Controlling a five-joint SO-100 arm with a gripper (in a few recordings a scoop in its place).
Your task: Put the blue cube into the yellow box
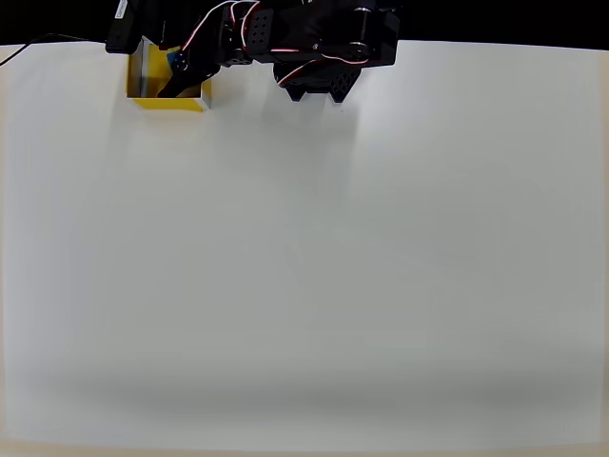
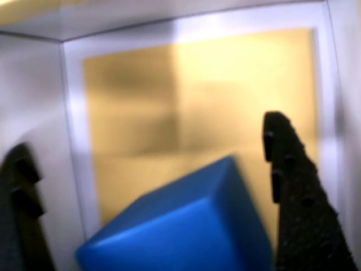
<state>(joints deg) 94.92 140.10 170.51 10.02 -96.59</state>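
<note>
In the overhead view the yellow box (image 1: 171,102) stands at the table's far left corner, with the black arm reaching down into it. My gripper (image 1: 177,76) is inside the box opening, and a bit of the blue cube (image 1: 175,59) shows by its fingers. The wrist view looks straight down at the yellow box floor (image 2: 225,96) framed by white inner walls. There the blue cube (image 2: 186,226) sits tilted and blurred low between the fingers of my gripper (image 2: 146,135). The jaws stand wide; the left finger (image 2: 20,197) is clear of the cube, and the right finger (image 2: 296,197) is at its edge.
The arm's black base (image 1: 319,81) sits at the far edge just right of the box. The white table (image 1: 304,267) stretches wide toward the near edge.
</note>
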